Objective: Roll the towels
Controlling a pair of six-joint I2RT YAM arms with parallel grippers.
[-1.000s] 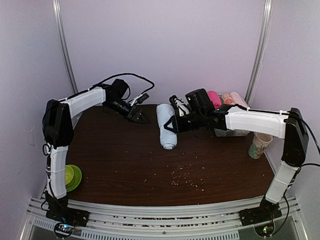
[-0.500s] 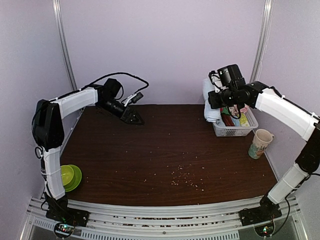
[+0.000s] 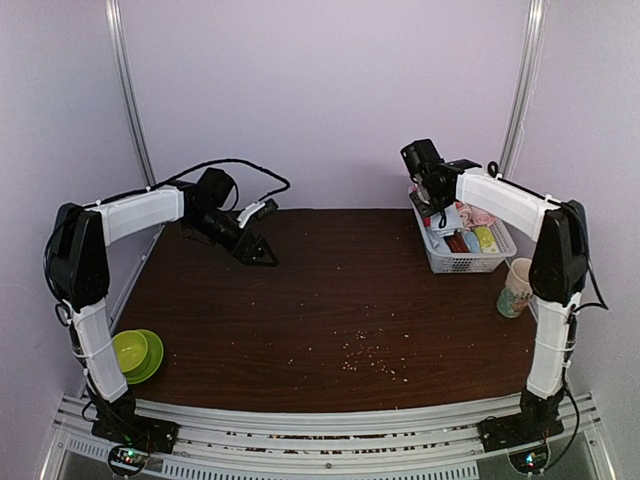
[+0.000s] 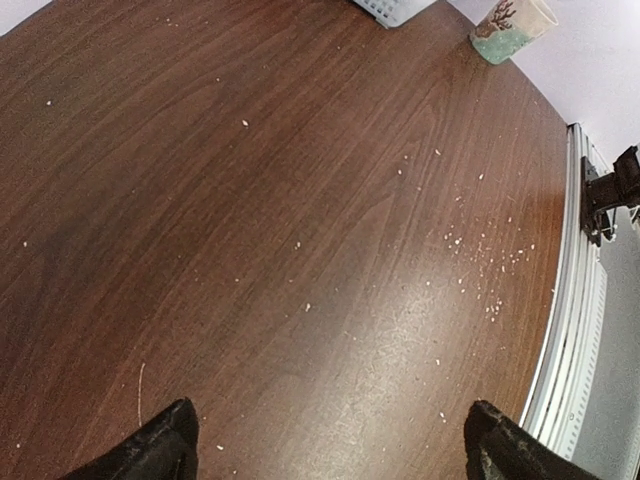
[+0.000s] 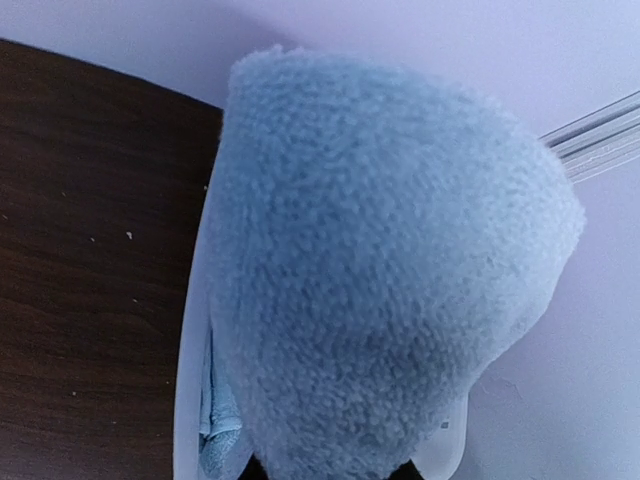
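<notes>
Basket (image 3: 466,265) under blue towel (image 5: 380,300), right claw (image 3: 432,200) clenched on it | left claw (image 4: 330,442) released | cup (image 3: 518,287) beside basket

Top external camera: mounted high at 6 o'clock, facing down and forward over the whole table (image 3: 330,300). Left wrist camera: low at 10 o'clock, facing 4 o'clock. It shares the crumbs (image 4: 487,262), cup (image 4: 512,20) and basket (image 4: 392,8) corner with the top view. Right wrist camera: at 2 o'clock, very close to the pale blue towel (image 5: 380,300).

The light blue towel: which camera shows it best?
The right wrist view: the light blue towel fills the frame, fluffy pile clear. In the top view the right arm mostly hides it; the left wrist view shows none.
</notes>
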